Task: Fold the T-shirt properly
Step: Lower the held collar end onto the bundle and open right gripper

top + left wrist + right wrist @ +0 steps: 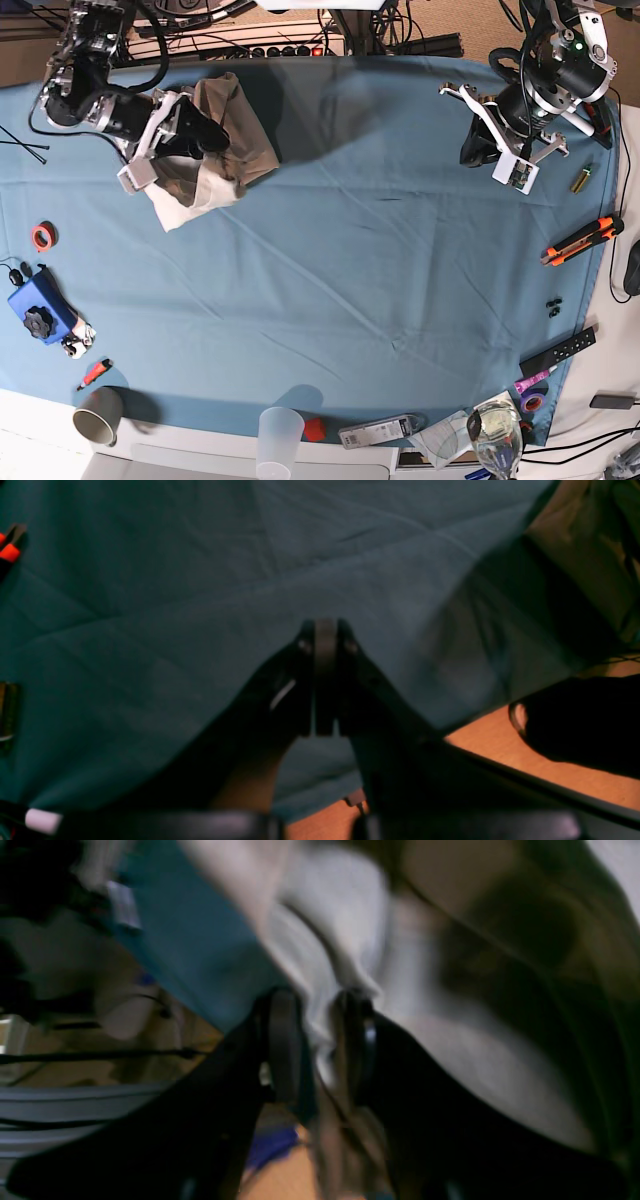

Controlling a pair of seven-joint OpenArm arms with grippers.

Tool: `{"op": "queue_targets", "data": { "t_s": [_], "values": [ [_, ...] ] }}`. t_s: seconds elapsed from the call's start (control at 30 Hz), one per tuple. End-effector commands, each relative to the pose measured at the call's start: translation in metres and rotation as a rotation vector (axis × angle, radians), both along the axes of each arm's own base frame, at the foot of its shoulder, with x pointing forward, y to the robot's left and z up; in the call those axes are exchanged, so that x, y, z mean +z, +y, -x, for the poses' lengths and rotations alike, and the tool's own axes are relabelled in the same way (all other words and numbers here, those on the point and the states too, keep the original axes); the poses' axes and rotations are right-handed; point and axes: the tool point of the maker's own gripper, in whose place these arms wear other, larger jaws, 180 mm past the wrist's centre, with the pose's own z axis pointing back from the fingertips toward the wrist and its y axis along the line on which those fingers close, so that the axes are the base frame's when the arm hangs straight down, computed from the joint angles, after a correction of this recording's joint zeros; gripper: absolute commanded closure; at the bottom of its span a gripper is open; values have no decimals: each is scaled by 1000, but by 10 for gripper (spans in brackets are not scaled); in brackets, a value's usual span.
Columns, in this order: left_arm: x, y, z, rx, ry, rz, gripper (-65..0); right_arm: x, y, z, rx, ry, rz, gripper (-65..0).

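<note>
The beige T-shirt (225, 140) lies bunched in a heap at the far left of the blue tablecloth (380, 260). My right gripper (207, 137) is partly open around a fold of it. The blurred right wrist view shows pale T-shirt fabric (450, 1050) in that gripper (320, 1040), lifted off the cloth. My left gripper (474, 152) hangs over the far right of the tablecloth, well away from the shirt. In the left wrist view this gripper (325, 630) is shut and empty above the blue cloth (175, 605).
An orange utility knife (582, 240) and a black remote (558, 352) lie at the right edge. A blue object (38, 308) and a red tape ring (42, 236) lie at the left. A paper cup (98, 414) and a clear cup (281, 432) stand at the front.
</note>
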Motion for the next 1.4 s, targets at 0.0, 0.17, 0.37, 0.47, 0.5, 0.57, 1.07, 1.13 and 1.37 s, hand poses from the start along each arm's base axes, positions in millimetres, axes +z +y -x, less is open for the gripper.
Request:
{"op": "queue_targets", "data": {
  "t_s": [0.0,0.17,0.37,0.47,0.5,0.57,1.07,1.13,1.37],
  "values": [
    [8,1,-3,-3,-37,-7,0,26,4,-8,13,-86,-45,-159],
    [0,11,3,47,-1,-43,0,59,1,-14,8,-201,-47,-159],
    [-6,14,9,67,26,-49,0,79,-26,-25,-77,-288,8,-159],
    [-3,9,9,57,18,-22,0,79,-53,-33,-161,-303,97,-159],
    [-3,7,9,53,17,-11,0,71,-63,-34,-190,-281,151,-159],
    [-2,4,10,30,12,-6,0,50,-79,-35,-226,-218,233,-154],
    [4,-6,9,-12,-12,38,0,-107,-67,9,-105,279,348,-154],
    [4,-8,10,-37,-19,31,0,-99,-66,-1,-120,235,329,-154],
    [7,-14,11,-61,-32,52,0,-35,-48,-49,-89,-2,286,-152]
  ]
}}
